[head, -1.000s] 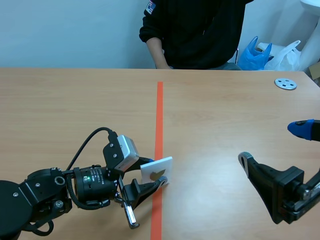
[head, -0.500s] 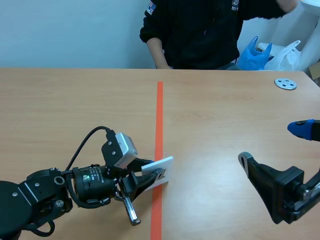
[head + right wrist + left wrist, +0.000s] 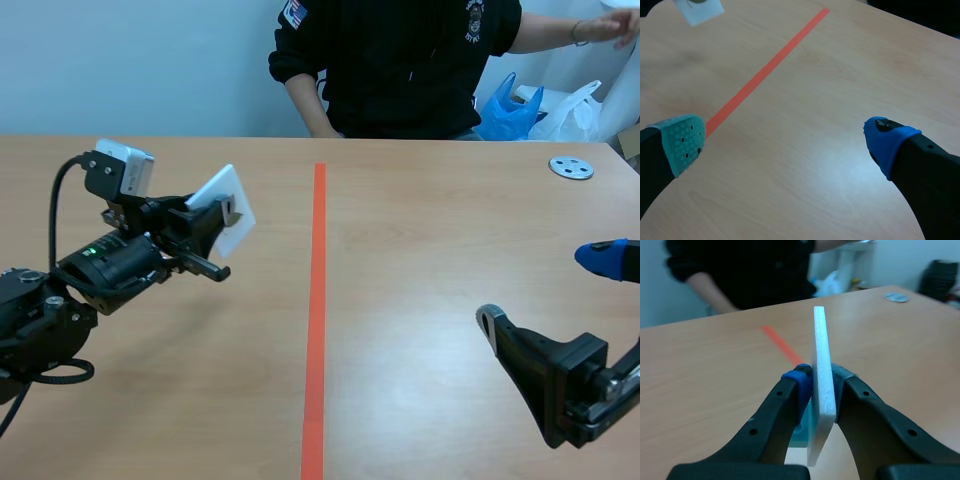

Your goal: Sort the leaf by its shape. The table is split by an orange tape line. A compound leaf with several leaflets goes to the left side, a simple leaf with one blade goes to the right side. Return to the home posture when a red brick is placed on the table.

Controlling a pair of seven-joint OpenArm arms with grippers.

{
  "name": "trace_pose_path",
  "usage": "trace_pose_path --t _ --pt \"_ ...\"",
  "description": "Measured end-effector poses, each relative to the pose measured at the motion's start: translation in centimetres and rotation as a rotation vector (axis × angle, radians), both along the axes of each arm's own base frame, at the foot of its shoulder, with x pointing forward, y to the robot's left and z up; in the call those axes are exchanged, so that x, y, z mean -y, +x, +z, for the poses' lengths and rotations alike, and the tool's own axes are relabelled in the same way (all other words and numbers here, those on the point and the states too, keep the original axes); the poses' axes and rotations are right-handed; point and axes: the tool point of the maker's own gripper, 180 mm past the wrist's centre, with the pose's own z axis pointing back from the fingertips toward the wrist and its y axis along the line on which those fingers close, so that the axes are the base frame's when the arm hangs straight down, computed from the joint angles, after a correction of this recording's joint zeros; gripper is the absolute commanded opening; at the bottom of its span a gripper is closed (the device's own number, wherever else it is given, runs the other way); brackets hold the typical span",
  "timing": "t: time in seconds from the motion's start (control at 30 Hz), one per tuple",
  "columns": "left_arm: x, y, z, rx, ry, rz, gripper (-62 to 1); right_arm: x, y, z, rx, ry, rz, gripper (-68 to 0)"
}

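Scene view: leaf card [image 3: 228,208] in the air over left half of surface [image 3: 420,250], left of tape line [image 3: 318,300], tilted. Left jaws pinching its lower edge, arm raised off surface. Right jaws spread, low by near right corner.

Left wrist view: card edge-on between pads [image 3: 797,382]. Looks stiff and light, probably foam board. You hold it by the edge with a modest squeeze; smooth faces may slip.

Right wrist view: jaws wide apart, nothing between. Card far ahead, leaf shape unreadable.

Wood tabletop [image 3: 420,260] stretches open both sides of the tape line [image 3: 318,300]; a metal disc [image 3: 571,167] lies far right.
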Motion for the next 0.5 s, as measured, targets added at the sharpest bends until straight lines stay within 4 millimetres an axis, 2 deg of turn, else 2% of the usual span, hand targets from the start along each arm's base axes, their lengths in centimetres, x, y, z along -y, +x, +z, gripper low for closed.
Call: trace_pose_path --t 0.13,0.27,0.5 --pt "-3.4 1.4 -0.3 -0.015 0.045 0.143 -55.6 0.0 0.0 0.0 0.000 0.000 0.000 0.4" --pt "-6.9 2.1 -0.7 -0.038 0.011 0.291 -55.6 0.0 0.0 0.0 0.000 0.000 0.000 0.4" --pt "-12.0 1.1 -4.7 -0.142 0.051 0.441 -55.6 0.0 0.0 0.0 0.000 0.000 0.000 0.4"
